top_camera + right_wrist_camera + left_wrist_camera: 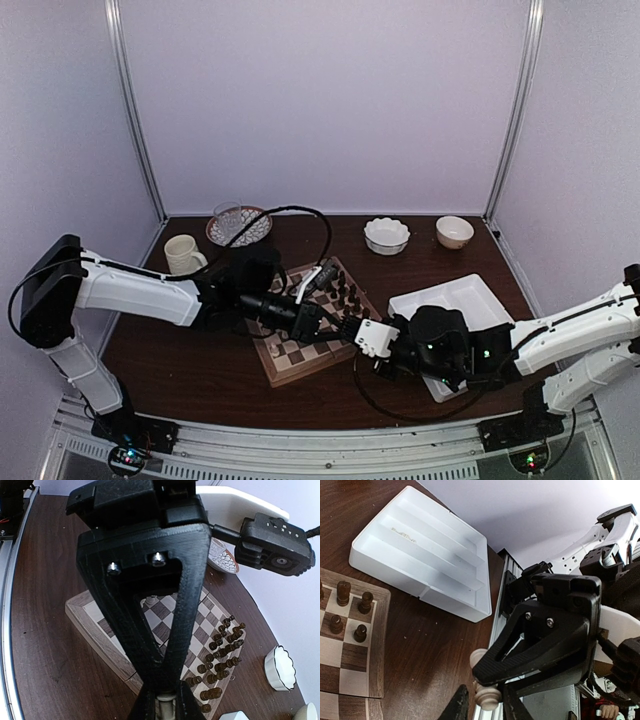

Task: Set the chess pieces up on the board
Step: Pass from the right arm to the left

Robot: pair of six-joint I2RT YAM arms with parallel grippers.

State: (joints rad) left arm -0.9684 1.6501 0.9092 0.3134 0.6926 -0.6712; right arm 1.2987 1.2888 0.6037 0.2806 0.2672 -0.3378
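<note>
Here, left arm (140,290) and right arm (570,325) reach inward, meeting near the board (290,355); right gripper (163,705) pinches one chess piece (487,696); left gripper (485,707) flanks it, hold unclear.

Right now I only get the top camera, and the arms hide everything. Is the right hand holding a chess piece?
Observer: Yes. Its wrist camera shows the right hand shut on one cream-white piece, pinched at its very tip.
Operator: Ooh! So where's the left hand?
Observer: The left wrist camera shows the left hand right at it, its fingers on either side of that same piece. I can't tell whether they're squeezing it.
</note>
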